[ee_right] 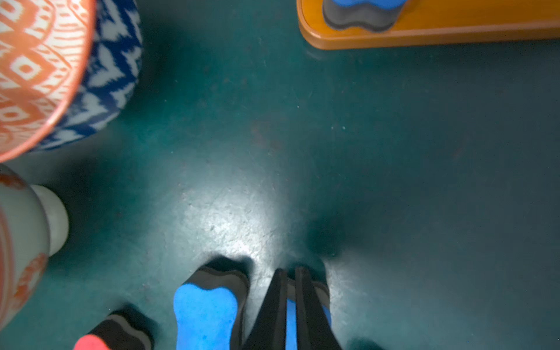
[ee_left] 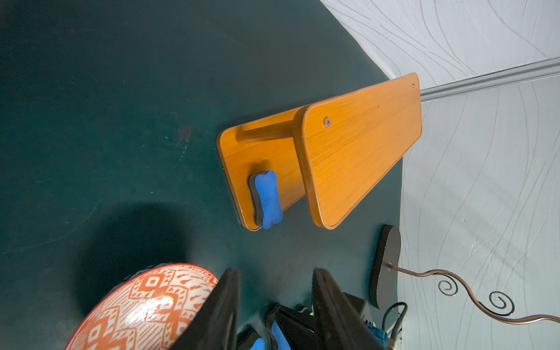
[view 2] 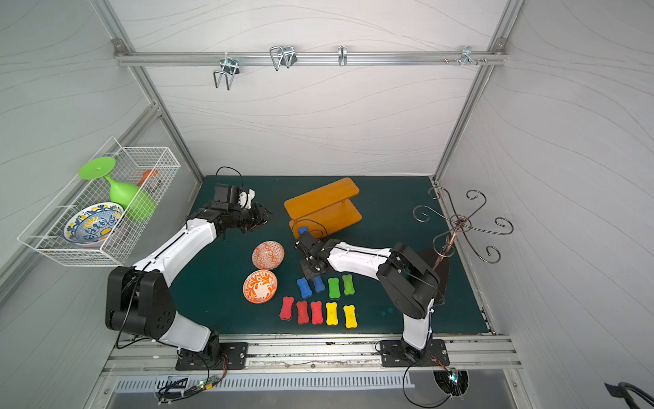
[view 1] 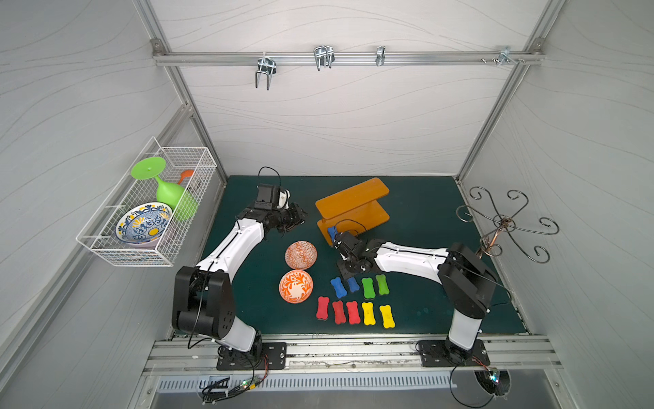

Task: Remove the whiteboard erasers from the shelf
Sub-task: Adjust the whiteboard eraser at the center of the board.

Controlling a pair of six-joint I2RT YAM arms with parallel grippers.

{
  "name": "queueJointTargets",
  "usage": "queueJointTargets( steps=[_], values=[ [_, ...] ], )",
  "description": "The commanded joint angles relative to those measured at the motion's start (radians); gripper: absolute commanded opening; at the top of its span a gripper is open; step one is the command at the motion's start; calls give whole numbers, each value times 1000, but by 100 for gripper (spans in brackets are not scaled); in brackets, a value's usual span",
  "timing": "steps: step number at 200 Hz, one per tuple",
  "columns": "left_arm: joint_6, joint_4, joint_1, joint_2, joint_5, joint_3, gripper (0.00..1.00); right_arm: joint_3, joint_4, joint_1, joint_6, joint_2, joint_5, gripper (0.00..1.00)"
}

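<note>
While one blue eraser [ee_left: 268, 200] is sitting at the end of the shelf [ee_left: 360, 145] lower board, the right gripper [ee_right: 291, 272] is hovering low over a second blue eraser [view 1: 353, 284] on the mat [ee_right: 394, 151]. Its fingers are showing only a narrow slit, and I can't tell if they're gripping it. Meanwhile the left gripper [ee_left: 275, 272] is hanging empty by the patterned bowl [ee_left: 145, 306], fingers partway apart.
</note>
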Motion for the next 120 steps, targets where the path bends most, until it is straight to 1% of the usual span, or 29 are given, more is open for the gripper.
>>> queueJointTargets(
  steps=[1,70,120],
  values=[
    [18,30,7,-8,3,4,43,-23,-4,-5,-9,5,7,13],
    [18,31,7,-10,2,6,43,-62,-12,-2,13,-44,1,13],
    [22,27,7,-8,0,11,43,-84,-18,-1,33,-74,-5,15]
  ],
)
